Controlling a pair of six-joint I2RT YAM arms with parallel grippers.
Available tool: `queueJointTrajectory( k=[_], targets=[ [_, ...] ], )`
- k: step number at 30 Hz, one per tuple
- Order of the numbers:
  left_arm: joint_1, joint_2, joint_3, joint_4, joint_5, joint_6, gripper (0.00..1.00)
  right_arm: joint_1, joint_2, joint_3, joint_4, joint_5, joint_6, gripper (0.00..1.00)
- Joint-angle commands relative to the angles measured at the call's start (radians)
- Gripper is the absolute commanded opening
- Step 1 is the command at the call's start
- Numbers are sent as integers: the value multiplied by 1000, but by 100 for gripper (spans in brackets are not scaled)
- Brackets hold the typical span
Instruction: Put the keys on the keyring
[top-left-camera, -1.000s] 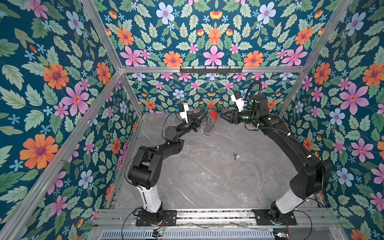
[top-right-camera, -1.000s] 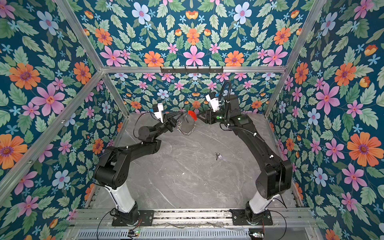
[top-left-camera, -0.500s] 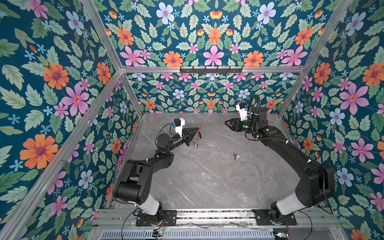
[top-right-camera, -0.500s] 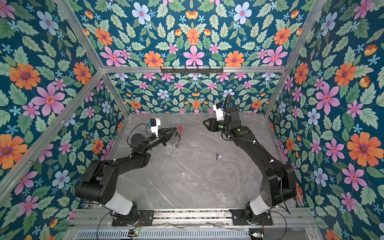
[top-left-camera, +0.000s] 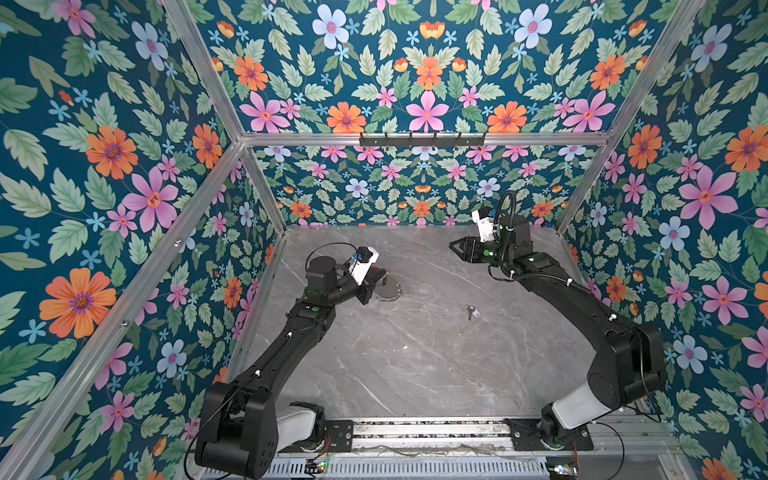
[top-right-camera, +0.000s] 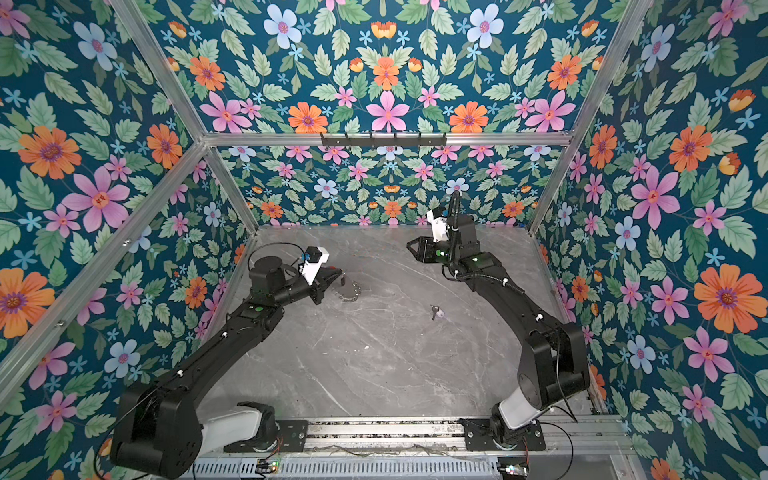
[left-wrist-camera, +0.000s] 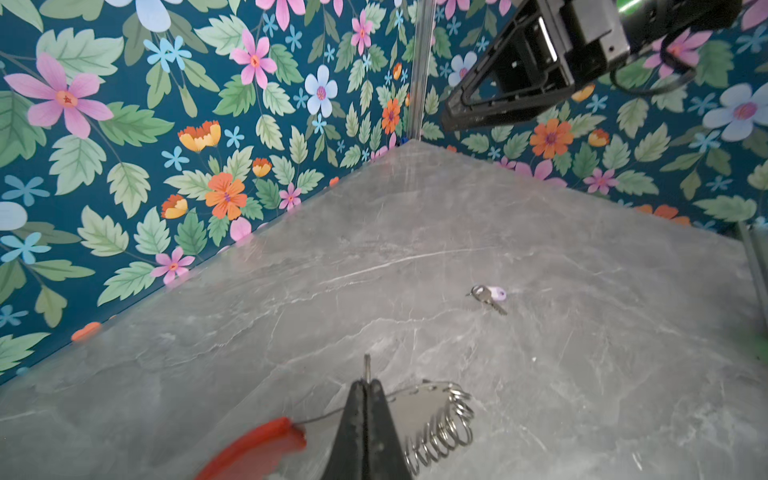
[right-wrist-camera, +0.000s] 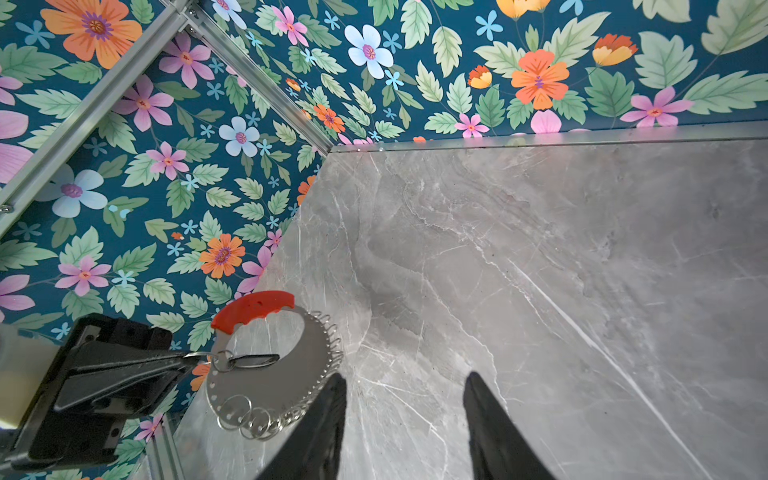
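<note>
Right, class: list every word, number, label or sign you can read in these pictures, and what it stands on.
No text can be read anywhere.
The lavender tag on the key: too small to tell whether anything is written.
The keyring, red section: no lettering shows.

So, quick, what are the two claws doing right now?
Left gripper: closed, holding the keyring.
Right gripper: open, empty.

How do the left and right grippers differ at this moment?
The left gripper is shut on the keyring; the right gripper is open and empty. Both grippers hang at about the same height over the table; the right gripper is nearer the back wall. Both have black tapered fingers.
</note>
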Motion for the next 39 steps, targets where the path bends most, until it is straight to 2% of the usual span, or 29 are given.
queueJointTrajectory(
  k=[1,5,12,14,18,23,26,30,39],
  targets=[
    [6,-32,13,-207,-24,137,0,1,11,5,18,-14,8,47],
    [10,-52,13,-269,-26,177,0,1,27,9,33,-29,26,47],
    [18,8,140,-579,-50,361,0,1,37,23,21,-34,24,47],
    [20,26,156,-597,-34,376,0,2,41,25,20,-35,23,47],
    [19,115,185,-517,-32,337,0,2,53,27,30,-42,31,47],
    [-14,253,217,-270,-147,184,0,0,57,19,31,-48,30,47],
    [-60,331,243,-150,-195,141,0,1,50,15,8,-33,0,47],
    [-121,470,336,-109,-223,110,0,-2,45,5,-10,-17,-24,48],
    [-220,731,499,-81,-211,61,0,-72,4,-102,69,-41,37,49]
  ],
)
